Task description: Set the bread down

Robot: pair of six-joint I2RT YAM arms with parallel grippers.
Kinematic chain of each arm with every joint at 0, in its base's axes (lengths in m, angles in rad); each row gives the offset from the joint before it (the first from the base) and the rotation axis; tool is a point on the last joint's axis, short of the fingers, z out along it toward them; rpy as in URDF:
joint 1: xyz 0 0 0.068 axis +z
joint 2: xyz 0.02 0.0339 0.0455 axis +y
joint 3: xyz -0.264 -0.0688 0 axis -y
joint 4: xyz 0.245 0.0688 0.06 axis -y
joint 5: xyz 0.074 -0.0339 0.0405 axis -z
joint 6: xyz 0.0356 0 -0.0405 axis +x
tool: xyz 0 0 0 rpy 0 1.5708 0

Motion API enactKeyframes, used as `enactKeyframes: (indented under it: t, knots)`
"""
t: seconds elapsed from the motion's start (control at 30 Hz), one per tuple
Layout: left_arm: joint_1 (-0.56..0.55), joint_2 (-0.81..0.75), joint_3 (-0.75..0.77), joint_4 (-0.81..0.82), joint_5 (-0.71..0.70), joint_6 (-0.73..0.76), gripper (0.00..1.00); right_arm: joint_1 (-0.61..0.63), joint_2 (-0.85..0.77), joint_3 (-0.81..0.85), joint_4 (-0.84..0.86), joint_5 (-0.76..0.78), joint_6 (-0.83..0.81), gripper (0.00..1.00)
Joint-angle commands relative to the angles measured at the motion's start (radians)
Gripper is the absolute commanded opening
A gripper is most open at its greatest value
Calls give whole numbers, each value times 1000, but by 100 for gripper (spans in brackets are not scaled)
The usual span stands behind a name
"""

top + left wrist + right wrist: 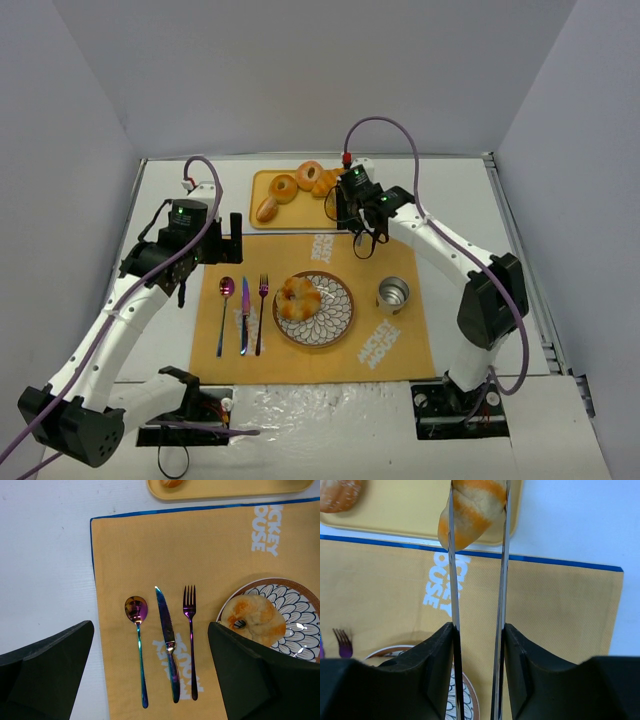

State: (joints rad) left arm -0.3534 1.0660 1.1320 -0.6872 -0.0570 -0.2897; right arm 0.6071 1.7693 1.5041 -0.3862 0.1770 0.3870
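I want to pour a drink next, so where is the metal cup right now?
In the top view, the metal cup stands on the right side of the orange placemat, just right of the plate holding a bun.

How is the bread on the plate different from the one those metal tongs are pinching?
The plated bread is round with a hole, pale golden; the pinched bread is elongated, striped orange and cream. The plated bread lies free on the plate; the pinched bread sits clamped in the tongs at the tray's edge. Both look golden-baked.
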Motion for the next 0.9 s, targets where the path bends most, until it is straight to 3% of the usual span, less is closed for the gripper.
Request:
enactKeyframes:
  t: [0.0, 0.43, 0.87]
  knots:
    - [-5, -12, 18, 32, -6, 3, 96, -7, -168, -18, -8, -19, -30, 12]
    - [-4, -19, 18, 32, -3, 1, 96, 70, -535, -240, -90, -216, -38, 13]
    - [-6, -21, 18, 34, 2, 1, 96, 272, -706, -436, -191, -134, 103, 12]
